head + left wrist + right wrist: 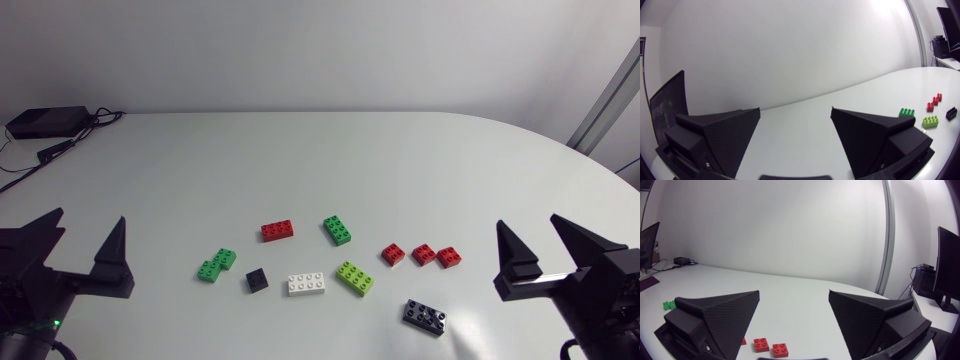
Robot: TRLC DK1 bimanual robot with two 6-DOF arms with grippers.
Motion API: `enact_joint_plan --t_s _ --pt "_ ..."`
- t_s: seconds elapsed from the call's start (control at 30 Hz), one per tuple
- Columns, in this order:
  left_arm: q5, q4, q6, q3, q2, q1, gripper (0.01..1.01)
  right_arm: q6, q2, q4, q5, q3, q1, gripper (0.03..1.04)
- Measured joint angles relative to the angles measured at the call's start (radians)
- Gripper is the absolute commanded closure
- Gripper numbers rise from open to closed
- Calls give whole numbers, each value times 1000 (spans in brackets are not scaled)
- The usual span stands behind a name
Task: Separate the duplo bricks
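Left gripper point(88, 218) and right gripper point(528, 222) wide open, parked in lower corners, clear of bricks point(306, 284); green pair point(216, 264) left of centre looks joined.

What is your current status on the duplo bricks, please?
Left gripper open, empty. Right gripper open, empty. Duplo bricks spread mid-table, green pair touching. Nothing in the way.

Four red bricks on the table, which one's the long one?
The long red brick next to the dark green brick. It is oblong and lies alone; the three small red bricks are square and sit in a row.
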Motion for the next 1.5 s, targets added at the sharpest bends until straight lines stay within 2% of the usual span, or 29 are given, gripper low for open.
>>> enact_joint_plan --t_s 0.2,0.4,0.87,1.07,1.3,1.5 --pt "39 -15 -28 0 0 52 43 0 0 -6 -2 0 -36 70" --pt "44 -16 -28 0 0 58 43 0 0 -6 -2 0 -62 70" --pt "45 -19 -56 0 0 121 43 0 0 -6 -2 0 -66 70" --pt "45 -13 -73 0 0 119 43 0 0 -6 -2 0 -65 70" --pt "53 -8 -56 0 0 53 43 0 0 -6 -2 0 -65 70" --pt "53 -9 -50 0 0 46 43 0 0 -6 -2 0 -66 70"
